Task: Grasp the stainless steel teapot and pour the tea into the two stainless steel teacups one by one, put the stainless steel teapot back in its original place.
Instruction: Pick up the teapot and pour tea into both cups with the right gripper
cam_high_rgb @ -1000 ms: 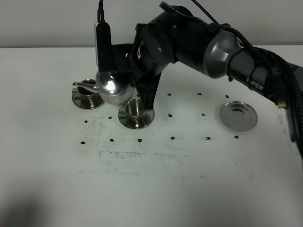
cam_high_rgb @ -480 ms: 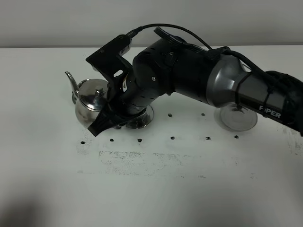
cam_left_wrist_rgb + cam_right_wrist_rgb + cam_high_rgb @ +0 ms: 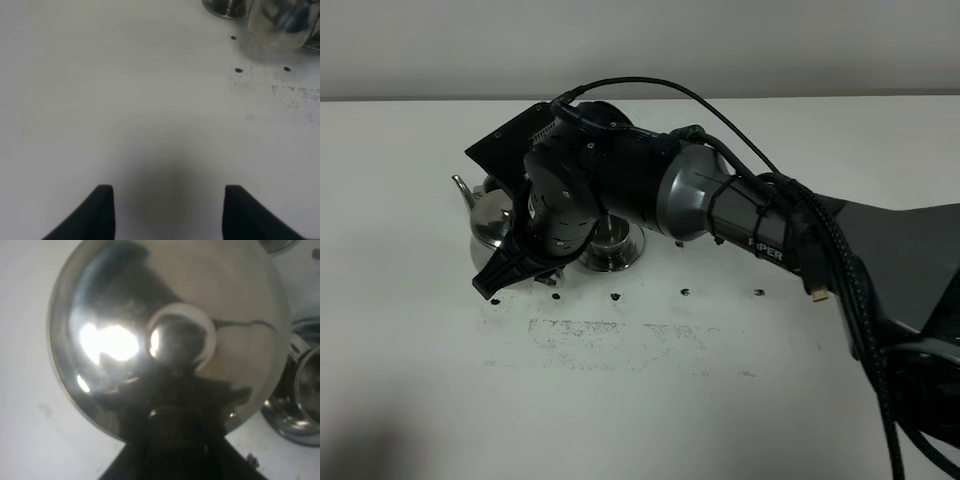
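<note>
Right end effector (image 3: pixel 505 268) clenched on the stainless steel teapot (image 3: pixel 486 220), left of frame centre, just beside the nearer teacup (image 3: pixel 610 240). One second ago the pot was tipped, spout over the far-left cup; it is now upright, spout pointing upper left. That pour is probably finished. Left end effector (image 3: pixel 167 212) released, over bare desk (image 3: pixel 100 100).

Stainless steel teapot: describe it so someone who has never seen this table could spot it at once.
On the white table, follow the black arm that reaches across to the left. The stainless steel teapot is at its end, partly hidden by it. Unlike the small steel teacup on a saucer beside it, it is a big rounded pot with a thin curved spout.
</note>
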